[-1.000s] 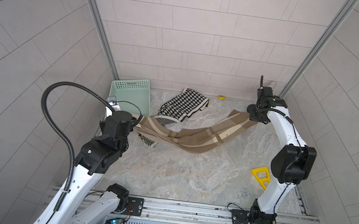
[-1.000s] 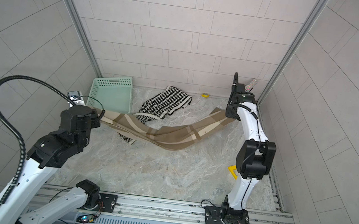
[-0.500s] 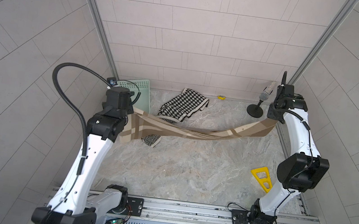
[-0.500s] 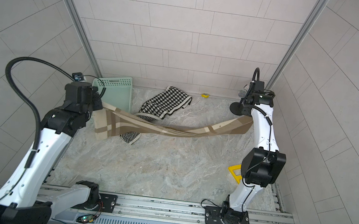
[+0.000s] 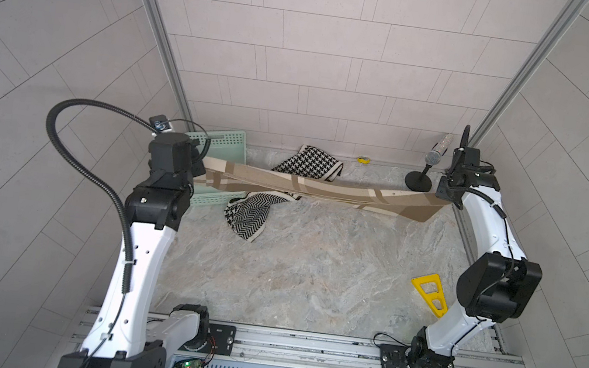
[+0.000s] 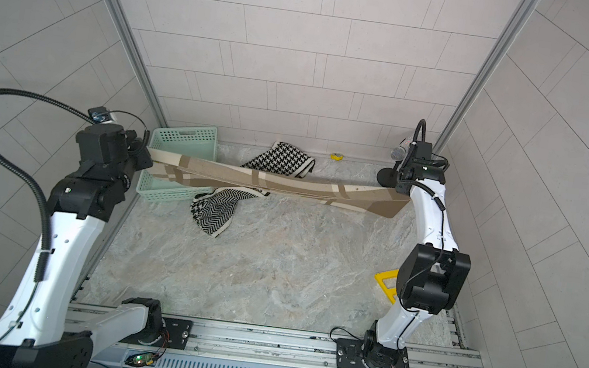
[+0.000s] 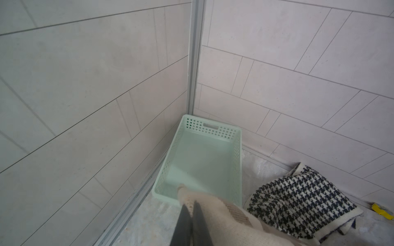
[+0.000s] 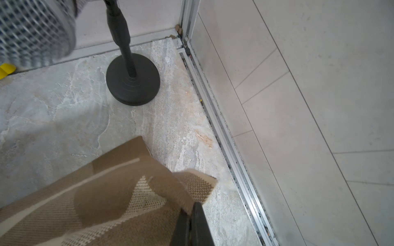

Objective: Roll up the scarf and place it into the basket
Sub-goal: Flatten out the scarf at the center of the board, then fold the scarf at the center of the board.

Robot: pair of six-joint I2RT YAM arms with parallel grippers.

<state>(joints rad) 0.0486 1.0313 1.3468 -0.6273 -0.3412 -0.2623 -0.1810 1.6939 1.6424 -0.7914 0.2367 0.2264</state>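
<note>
A long tan scarf [image 5: 323,190] with cream stripes hangs stretched in the air across the back of the table, seen in both top views [image 6: 284,187]. My left gripper [image 5: 202,165] is shut on its left end [image 7: 223,221], above the near end of the mint-green basket [image 5: 229,141]. The basket [image 7: 237,161] stands empty in the far left corner. My right gripper [image 5: 445,201] is shut on the scarf's right end [image 8: 106,191] near the right wall. Both pairs of jaws [image 7: 190,203] [image 8: 190,207] pinch cloth.
A black-and-white houndstooth cloth [image 5: 311,162] lies crumpled under the scarf beside the basket. A microphone on a round black stand [image 5: 419,180] stands in the far right corner. A yellow triangle [image 5: 431,292] lies by the right arm; a small yellow piece [image 5: 363,160] lies by the back wall.
Both grippers have moved apart, the left one back toward the basket and the right one toward the right wall. The scarf has gone from sagging to nearly straight.
</note>
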